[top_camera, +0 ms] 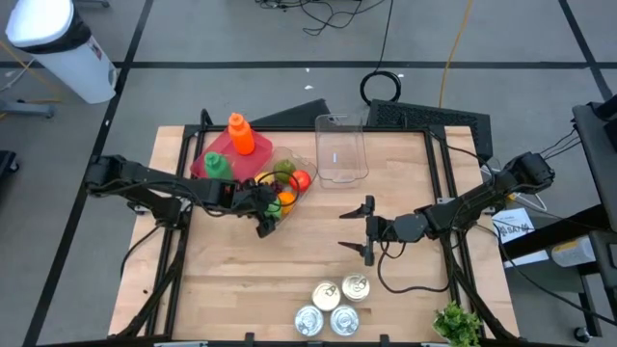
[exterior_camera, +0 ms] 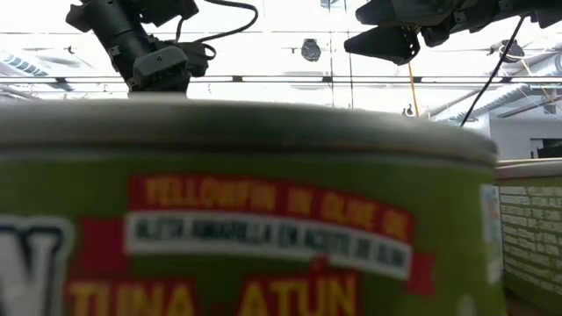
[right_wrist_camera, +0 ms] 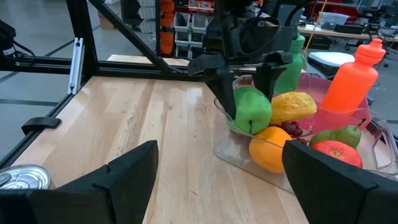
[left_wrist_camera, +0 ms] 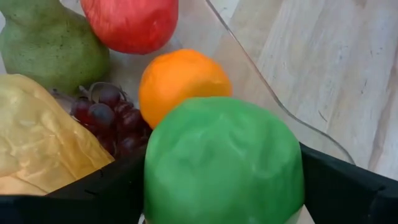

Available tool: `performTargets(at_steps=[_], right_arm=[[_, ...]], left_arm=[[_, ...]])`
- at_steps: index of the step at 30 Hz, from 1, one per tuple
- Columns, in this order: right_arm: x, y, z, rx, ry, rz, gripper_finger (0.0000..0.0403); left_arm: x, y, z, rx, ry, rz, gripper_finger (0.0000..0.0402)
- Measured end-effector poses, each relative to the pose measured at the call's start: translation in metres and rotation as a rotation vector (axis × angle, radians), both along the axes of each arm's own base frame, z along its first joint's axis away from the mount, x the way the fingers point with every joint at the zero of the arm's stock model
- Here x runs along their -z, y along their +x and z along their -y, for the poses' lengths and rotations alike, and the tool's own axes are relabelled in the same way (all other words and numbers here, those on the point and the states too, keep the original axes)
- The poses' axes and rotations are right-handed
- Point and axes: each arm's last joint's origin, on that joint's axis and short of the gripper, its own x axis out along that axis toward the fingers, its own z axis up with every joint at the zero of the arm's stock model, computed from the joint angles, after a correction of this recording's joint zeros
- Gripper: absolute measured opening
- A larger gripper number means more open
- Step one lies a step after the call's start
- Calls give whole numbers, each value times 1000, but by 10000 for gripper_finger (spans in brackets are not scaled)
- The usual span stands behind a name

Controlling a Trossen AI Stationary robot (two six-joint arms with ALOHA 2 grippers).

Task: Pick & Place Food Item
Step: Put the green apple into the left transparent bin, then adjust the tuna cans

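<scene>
Left gripper (right_wrist_camera: 249, 81) fingers releasing green apple (right_wrist_camera: 252, 109) over clear tray (right_wrist_camera: 239, 152), center-left high view | right gripper (top_camera: 359, 229) fingers released, mid-desk | risk: we judge apple could slip, knocking orange (right_wrist_camera: 268, 149).

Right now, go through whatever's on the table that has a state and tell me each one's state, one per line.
left hand: fingers either side of the green fruit, over the fruit bin
green fruit: between the left hand's fingers, at the bin's edge
fruit bin: holding fruit
empty clear container: upright, nothing inside
right hand: open, empty, over bare table
tuna cans: upright, lids on
orange bottle: upright, capped
</scene>
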Motion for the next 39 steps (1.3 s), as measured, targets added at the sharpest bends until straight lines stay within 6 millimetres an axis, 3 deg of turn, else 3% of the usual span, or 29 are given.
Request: performTargets(at_steps=[7, 25, 31, 39], right_arm=[[0, 0, 0, 0, 0, 0, 322], [0, 0, 0, 0, 0, 0, 322], [0, 0, 0, 0, 0, 0, 322], [-8, -5, 1, -4, 11, 25, 322]], left_arm=[[0, 0, 0, 2, 1, 6, 394], [-10, -2, -6, 3, 12, 37, 399], [-39, -14, -11, 12, -18, 155, 399], [-115, -55, -14, 110, 45, 406, 399]])
